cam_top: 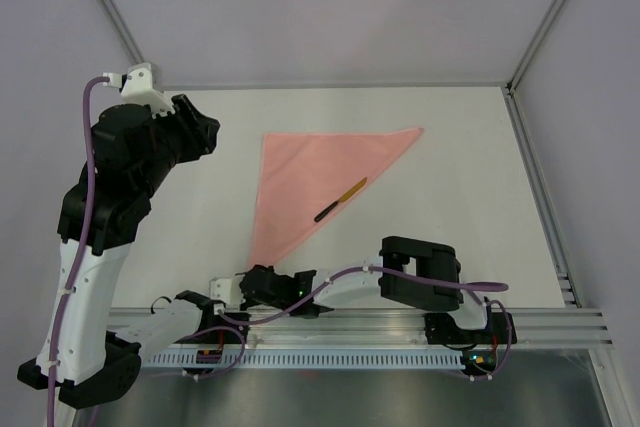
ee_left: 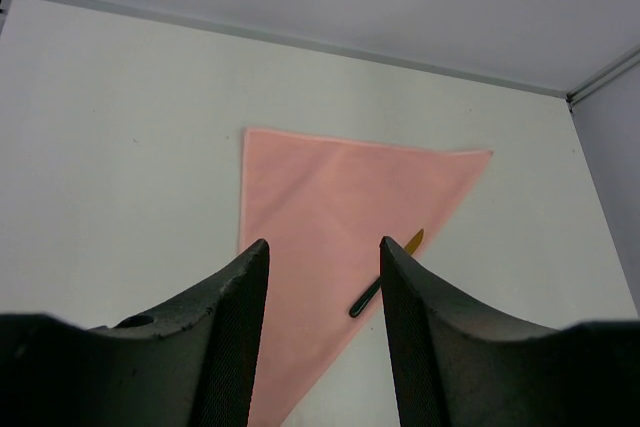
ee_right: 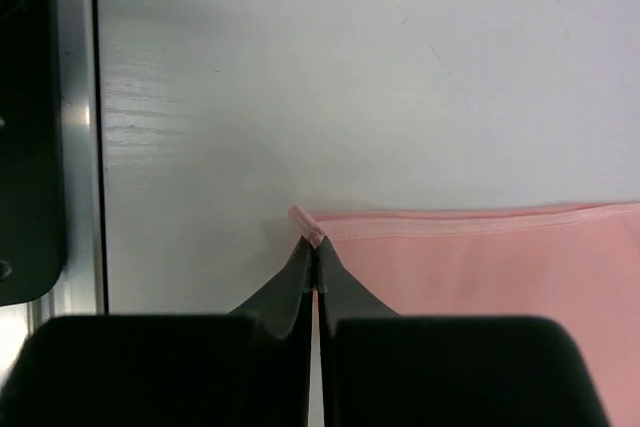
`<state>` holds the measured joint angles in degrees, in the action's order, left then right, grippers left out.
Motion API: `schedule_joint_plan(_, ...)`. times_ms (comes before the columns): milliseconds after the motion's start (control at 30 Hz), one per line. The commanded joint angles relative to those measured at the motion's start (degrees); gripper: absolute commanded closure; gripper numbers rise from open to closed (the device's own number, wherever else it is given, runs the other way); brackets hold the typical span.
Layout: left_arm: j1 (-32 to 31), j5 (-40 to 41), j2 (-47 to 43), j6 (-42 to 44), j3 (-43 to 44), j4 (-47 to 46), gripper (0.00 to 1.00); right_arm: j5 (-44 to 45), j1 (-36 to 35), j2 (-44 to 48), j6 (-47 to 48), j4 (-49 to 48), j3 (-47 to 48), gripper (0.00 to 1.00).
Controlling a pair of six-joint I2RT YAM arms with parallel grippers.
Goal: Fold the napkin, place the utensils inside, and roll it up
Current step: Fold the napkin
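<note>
napkin (cam_top: 310,172): pink triangle, flat on table (cam_top: 450,207)
utensil (cam_top: 341,199): lying along napkin's right edge
right gripper (ee_right: 314,257): clamped on napkin's near corner
left gripper (ee_left: 323,244): fingers apart, empty

A thin, shiny salmon-pink cloth napkin (cam_top: 305,182) lies flat in the middle of the white table (cam_top: 470,207), folded into a triangle. One straight side runs along the far edge, and a sharp tip points to the near edge. A thin stick-like utensil (cam_top: 340,200), black at one end and yellow at the other, lies tilted along the napkin's slanted right side.
</note>
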<state>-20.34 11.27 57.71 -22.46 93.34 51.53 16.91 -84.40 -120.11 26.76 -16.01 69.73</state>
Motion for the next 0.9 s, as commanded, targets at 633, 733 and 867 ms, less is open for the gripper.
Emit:
schedule_joint_plan(633,0.04,-4.14,1.09,0.22,-0.70,-4.07,0.47,-0.82,8.63,8.40,-12.87,12.93,8.75,1.00)
schedule_joint_plan(733,0.04,-5.11,1.70,0.05,-0.53,-4.94,0.47,0.23,10.39,9.45,-14.02,13.81,8.49,1.00)
schedule_joint_plan(867,0.04,-6.26,3.10,-0.13,-0.70,-6.00,0.47,0.76,14.25,10.95,-16.21,15.30,7.79,1.00)
